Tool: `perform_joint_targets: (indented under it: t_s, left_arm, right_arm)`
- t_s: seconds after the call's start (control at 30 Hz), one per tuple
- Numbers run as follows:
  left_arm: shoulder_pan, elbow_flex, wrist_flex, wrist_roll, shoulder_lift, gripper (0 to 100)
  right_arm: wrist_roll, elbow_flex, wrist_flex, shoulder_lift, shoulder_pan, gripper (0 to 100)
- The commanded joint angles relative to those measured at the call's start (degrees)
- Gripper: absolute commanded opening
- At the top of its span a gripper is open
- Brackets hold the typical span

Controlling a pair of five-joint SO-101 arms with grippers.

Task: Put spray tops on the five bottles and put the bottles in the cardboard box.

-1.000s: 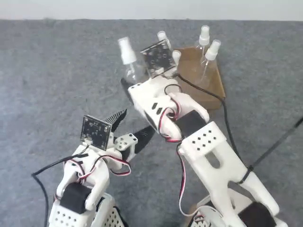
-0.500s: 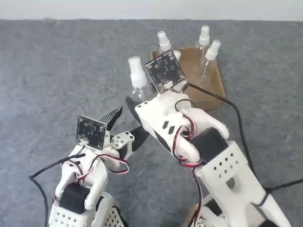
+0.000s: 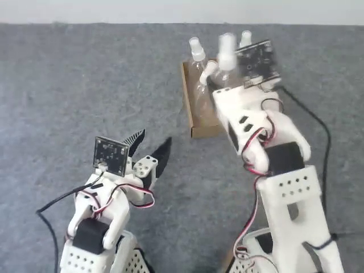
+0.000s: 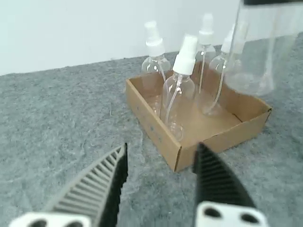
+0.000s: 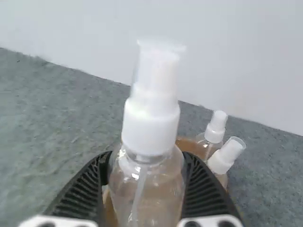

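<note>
My right gripper [image 5: 147,164] is shut on a clear bottle [image 5: 150,137] fitted with a white spray top. In the high view this held bottle [image 3: 226,56] hangs upright over the cardboard box [image 3: 192,111] at the back of the table. Several other capped bottles [image 4: 179,90] stand inside the box [image 4: 154,126], among them one at its far left corner [image 3: 197,51]. The held bottle [image 4: 259,47] hangs above the box's right side in the left wrist view. My left gripper [image 3: 149,149] is open and empty, well above the mat, well in front of the box.
Grey carpet-like mat [image 3: 68,85] covers the table, with open room to the left of the box. A white wall runs along the far edge. The right arm's cable [image 3: 318,125] trails on the right.
My right arm has carried the bottle from left of the box to over the box. The left gripper has closed a little and turned slightly.
</note>
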Motion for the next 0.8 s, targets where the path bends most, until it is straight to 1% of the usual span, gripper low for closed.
perform_joint_targets:
  t_s: [0.0, 0.07, 0.1, 0.23, 0.3, 0.37, 0.53, 0.77]
  left_arm:
    - [-0.2, -0.4, -1.5, 0.2, -1.0, 8]
    - [-2.2, -0.4, -2.0, 0.2, -1.0, 2]
    - [-3.7, -0.2, -3.2, 0.2, -1.0, 1]
    - [-8.4, 2.5, -8.8, 0.3, -0.8, 1]
    - [-8.4, 3.7, -10.8, 0.3, -0.6, 1]
    - [-8.3, 3.9, -10.9, 0.3, -0.5, 1]
    - [-8.3, 4.0, -10.9, 0.3, -0.5, 1]
    - [-8.3, 4.0, -11.0, 0.3, -0.5, 1]
  right_arm:
    - [0.8, 6.7, -13.9, 2.5, 3.8, 0.6]
    - [0.7, 9.8, -19.4, 4.3, 5.4, 0.6]
    - [0.7, 11.2, -21.7, 5.1, 6.4, 0.6]
    - [0.5, 15.0, -29.7, 8.7, 8.7, 0.6]
    - [0.5, 16.1, -32.4, 10.4, 8.6, 0.6]
    - [0.4, 16.4, -34.1, 12.0, 8.3, 0.6]
    - [-6.5, 16.4, -38.8, 17.0, 8.3, 0.6]
    - [-6.8, 16.3, -44.5, 24.3, 8.3, 0.6]
